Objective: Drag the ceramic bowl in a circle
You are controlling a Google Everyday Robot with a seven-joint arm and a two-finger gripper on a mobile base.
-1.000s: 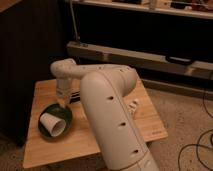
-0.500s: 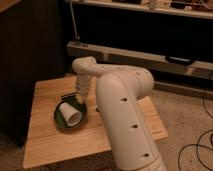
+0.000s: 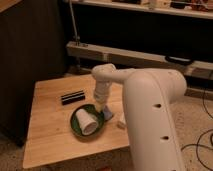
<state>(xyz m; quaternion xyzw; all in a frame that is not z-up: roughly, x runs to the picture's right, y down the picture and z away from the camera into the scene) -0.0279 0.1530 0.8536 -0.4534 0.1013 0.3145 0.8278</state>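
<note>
The ceramic bowl [image 3: 78,128] is a shallow dark-green glossy dish on the wooden table [image 3: 47,135], near its middle front. A white paper cup [image 3: 86,122] lies tipped on its side inside the bowl. My gripper [image 3: 101,106] hangs from the white arm [image 3: 150,115] and reaches down to the bowl's far right rim, touching or just above it.
A black rectangular object [image 3: 73,97] lies on the table behind the bowl. A small white-and-blue item [image 3: 114,118] sits near the table's middle beside the bowl. A dark cabinet [image 3: 30,55] stands at the left and metal shelving [image 3: 150,55] behind.
The bowl with the cup has shifted to the right across the table, and the gripper moved with it. The black object behind the bowl is now uncovered.
</note>
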